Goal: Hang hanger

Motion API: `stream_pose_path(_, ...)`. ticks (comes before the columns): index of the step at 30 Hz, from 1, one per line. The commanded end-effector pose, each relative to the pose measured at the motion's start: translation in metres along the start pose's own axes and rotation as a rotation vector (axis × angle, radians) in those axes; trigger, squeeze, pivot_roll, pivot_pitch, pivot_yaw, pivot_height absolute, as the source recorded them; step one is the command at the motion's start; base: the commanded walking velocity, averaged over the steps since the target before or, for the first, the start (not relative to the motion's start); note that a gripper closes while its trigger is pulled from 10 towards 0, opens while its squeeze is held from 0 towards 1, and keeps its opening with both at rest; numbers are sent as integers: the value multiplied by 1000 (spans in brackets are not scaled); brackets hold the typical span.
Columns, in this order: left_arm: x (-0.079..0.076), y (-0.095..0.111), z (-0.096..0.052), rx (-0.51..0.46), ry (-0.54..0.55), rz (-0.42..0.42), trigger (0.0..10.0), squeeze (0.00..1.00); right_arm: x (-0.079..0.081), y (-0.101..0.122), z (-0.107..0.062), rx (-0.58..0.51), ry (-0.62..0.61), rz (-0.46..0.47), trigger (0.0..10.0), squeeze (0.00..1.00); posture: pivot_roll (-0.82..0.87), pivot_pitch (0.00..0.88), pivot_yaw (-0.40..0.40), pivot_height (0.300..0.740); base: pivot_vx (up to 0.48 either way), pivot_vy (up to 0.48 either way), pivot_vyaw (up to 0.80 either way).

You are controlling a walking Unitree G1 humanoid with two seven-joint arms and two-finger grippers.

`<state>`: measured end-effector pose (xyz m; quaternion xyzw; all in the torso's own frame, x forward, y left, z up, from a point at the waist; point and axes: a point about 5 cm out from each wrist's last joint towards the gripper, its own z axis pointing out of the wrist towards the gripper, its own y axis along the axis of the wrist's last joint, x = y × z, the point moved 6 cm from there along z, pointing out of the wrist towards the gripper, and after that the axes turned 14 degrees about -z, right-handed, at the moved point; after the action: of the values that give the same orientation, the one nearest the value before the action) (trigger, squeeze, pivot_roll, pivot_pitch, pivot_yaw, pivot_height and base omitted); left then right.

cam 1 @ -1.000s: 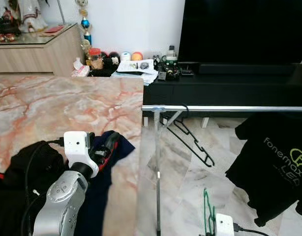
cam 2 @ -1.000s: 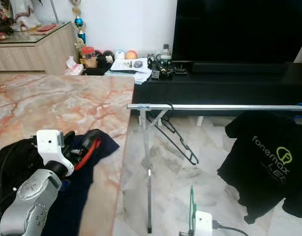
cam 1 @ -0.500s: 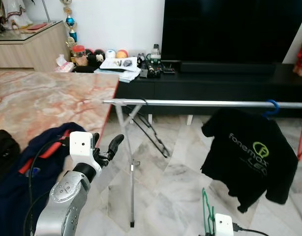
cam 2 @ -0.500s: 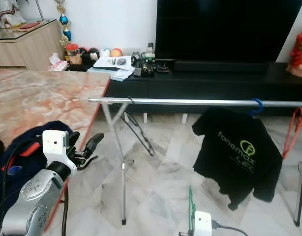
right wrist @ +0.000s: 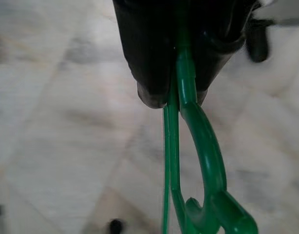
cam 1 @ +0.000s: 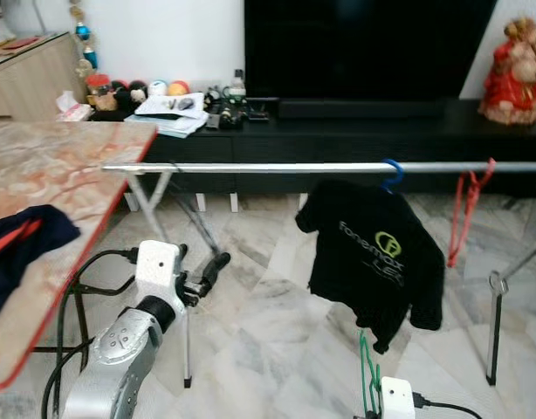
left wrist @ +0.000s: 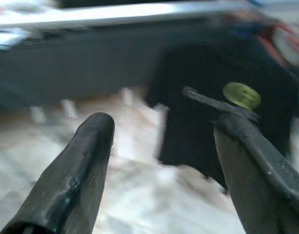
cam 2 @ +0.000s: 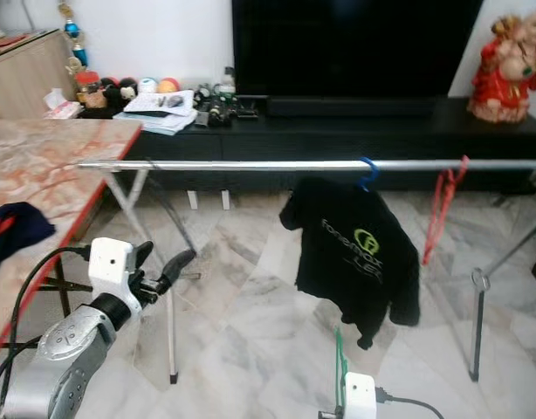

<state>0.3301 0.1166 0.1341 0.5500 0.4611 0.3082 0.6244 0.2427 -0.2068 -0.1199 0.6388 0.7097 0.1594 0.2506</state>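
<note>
— right gripper (right wrist: 173, 97) is clenched on the green hanger (cam 1: 367, 377), low and near, hook end free for the silver rail (cam 1: 250, 166) beyond.
— and the left gripper (left wrist: 159, 141)?
— spread apart, holding nothing, near the rack's left leg.
— any writing?
— the black t-shirt (cam 1: 373, 257) hanging on a blue hanger reads roughly "fonemax led"; it is small, so uncertain.
</note>
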Motion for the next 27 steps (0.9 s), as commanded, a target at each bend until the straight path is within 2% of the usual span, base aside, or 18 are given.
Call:
stream_pose_path(1,5,-9,-2,75,-42,121,10000,0,4,22,1,-65,23,-96,10000,0,96,17,16,740,0,0,0)
stream_pose_path(2,5,-9,-2,75,-42,121,10000,0,4,22,1,-65,23,-96,10000,0,96,17,16,740,0,0,0)
stream_pose_path(3,7,-19,-3,127,-72,185,10000,0,6,32,1,-92,46,-184,10000,0,90,15,16,740,0,0,0)
stream_pose_path(4,8,-22,-3,142,-80,203,10000,0,7,35,1,-102,55,-209,10000,0,90,15,16,740,0,0,0)
stream_pose_path(6,6,-33,-5,205,-141,281,10000,0,9,36,0,-122,98,-339,10000,0,85,14,15,740,0,0,0)
stream_pose_path(7,4,-40,-6,239,-184,335,10000,0,12,28,-2,-133,140,-415,10000,0,85,14,15,740,0,0,0)
stream_pose_path(8,-1,-50,-9,299,-266,403,10000,0,21,22,-6,-166,239,-527,10000,0,83,13,13,740,0,0,0)
stream_pose_path(9,-1,-50,-9,299,-266,403,10000,0,21,22,-6,-166,239,-527,10000,0,83,13,13,740,0,0,0)
stream_pose_path(14,-11,-70,-16,422,-421,482,10000,0,36,35,-19,-252,498,-743,10000,0,75,13,7,740,0,0,0)
stream_pose_path(15,-16,-78,-20,468,-486,505,10000,0,37,42,-27,-271,602,-862,10000,0,75,13,7,740,0,0,0)
stream_pose_path(16,-19,-81,-21,481,-514,508,10000,0,37,45,-31,-279,640,-929,10000,0,75,13,7,740,0,0,0)
stream_pose_path(20,-26,-87,-25,521,-594,519,10000,0,36,58,-39,-297,717,-1003,10000,0,66,15,4,740,0,0,0)
stream_pose_path(24,-34,-97,-33,595,-715,545,10000,0,41,68,-48,-315,810,-1085,10000,0,67,16,-1,740,0,0,0)
stream_pose_path(25,-37,-98,-34,618,-765,565,10000,0,45,69,-54,-319,874,-1121,10000,0,73,13,-8,740,0,0,0)
stream_pose_path(27,-41,-95,-31,621,-797,558,10000,0,49,71,-58,-330,921,-1141,10000,0,72,12,-8,740,0,0,0)
